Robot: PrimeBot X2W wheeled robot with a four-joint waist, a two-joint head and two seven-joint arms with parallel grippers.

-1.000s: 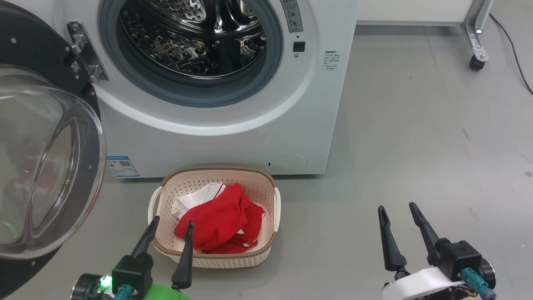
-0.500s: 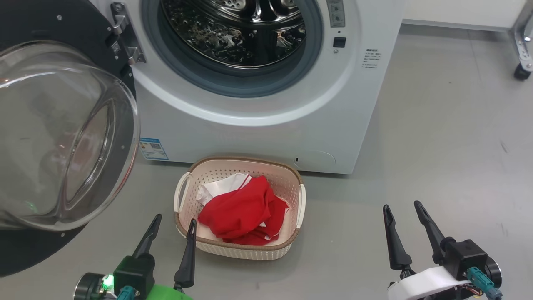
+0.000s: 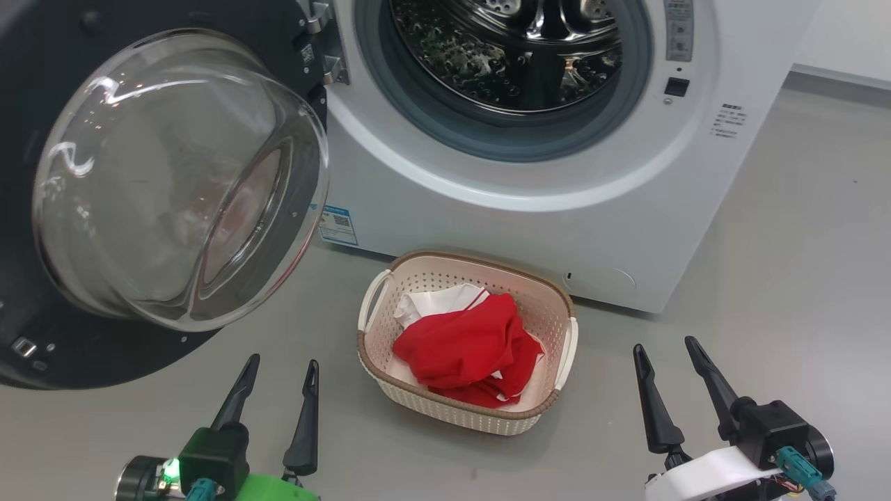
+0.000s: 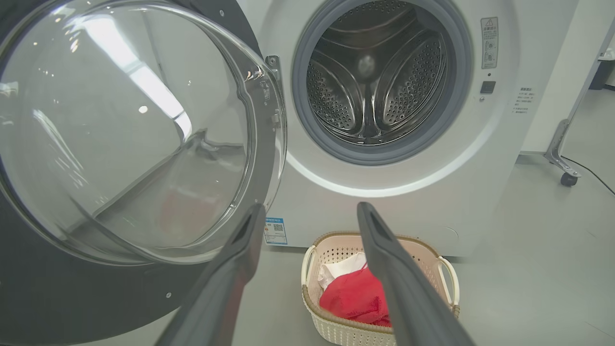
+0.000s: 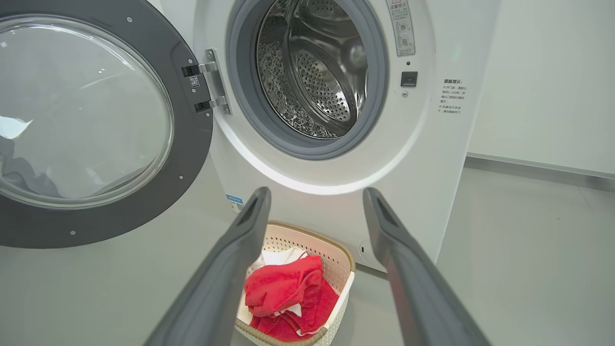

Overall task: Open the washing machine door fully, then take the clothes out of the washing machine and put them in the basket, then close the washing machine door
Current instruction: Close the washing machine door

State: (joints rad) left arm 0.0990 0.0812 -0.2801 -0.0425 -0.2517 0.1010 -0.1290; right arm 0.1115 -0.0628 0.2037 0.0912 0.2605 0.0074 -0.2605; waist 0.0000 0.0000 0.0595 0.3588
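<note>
The washing machine [image 3: 557, 229] stood ahead of both pincers, its steel drum [image 3: 515, 56] looking empty. The washing machine door [image 3: 181, 181] hung wide open, ahead and to the left of the left pincer [image 3: 284, 360]. The basket [image 3: 445, 410] sat on the floor between the two pincers, just beyond their tips and touching neither, with the red and white clothes [image 3: 463, 348] heaped inside. The left pincer and the right pincer [image 3: 663, 343] both stood wide, holding nothing. Closing the door seemed the step in hand. The left pincer would do best pressing the black rim far from the hinge, not the glass bowl, and following the arc until the latch caught.
</note>
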